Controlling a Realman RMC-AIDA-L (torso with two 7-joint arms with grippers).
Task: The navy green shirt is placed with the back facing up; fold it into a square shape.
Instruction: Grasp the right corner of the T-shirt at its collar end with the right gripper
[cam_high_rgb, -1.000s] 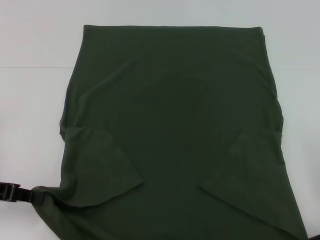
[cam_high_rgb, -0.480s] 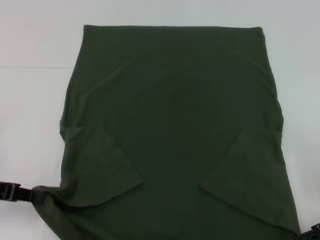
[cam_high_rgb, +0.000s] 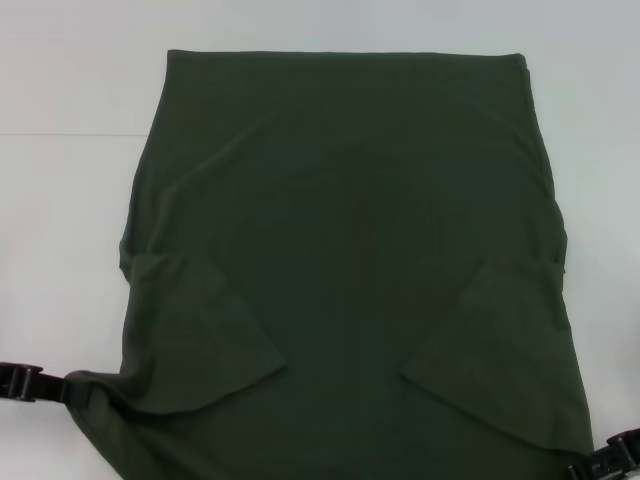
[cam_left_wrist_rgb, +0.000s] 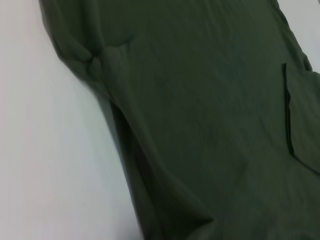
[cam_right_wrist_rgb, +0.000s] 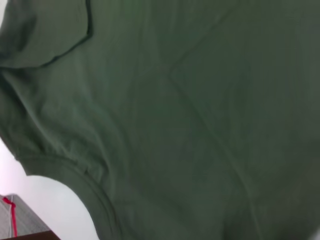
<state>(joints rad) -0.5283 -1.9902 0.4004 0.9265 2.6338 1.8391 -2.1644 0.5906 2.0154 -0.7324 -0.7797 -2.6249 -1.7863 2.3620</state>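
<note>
The navy green shirt (cam_high_rgb: 345, 250) lies flat on the white table, plain side up, with both short sleeves folded in over the body. My left gripper (cam_high_rgb: 45, 386) is at the shirt's near-left corner, shut on the cloth, which is drawn out to a point there. My right gripper (cam_high_rgb: 608, 462) shows at the shirt's near-right corner, right at the cloth's edge. The left wrist view shows the shirt (cam_left_wrist_rgb: 210, 125) rising toward the camera. The right wrist view is filled with the shirt (cam_right_wrist_rgb: 190, 115) and a curved hem.
The white table (cam_high_rgb: 60, 200) extends to the left, right and far side of the shirt. A dark edge with a red line (cam_right_wrist_rgb: 15, 225) shows in a corner of the right wrist view.
My right gripper has come into the head view at the bottom right, moving in to the shirt's near-right corner. The left gripper has stayed put, but the shirt's near-right edge has shifted in a little to the left.
</note>
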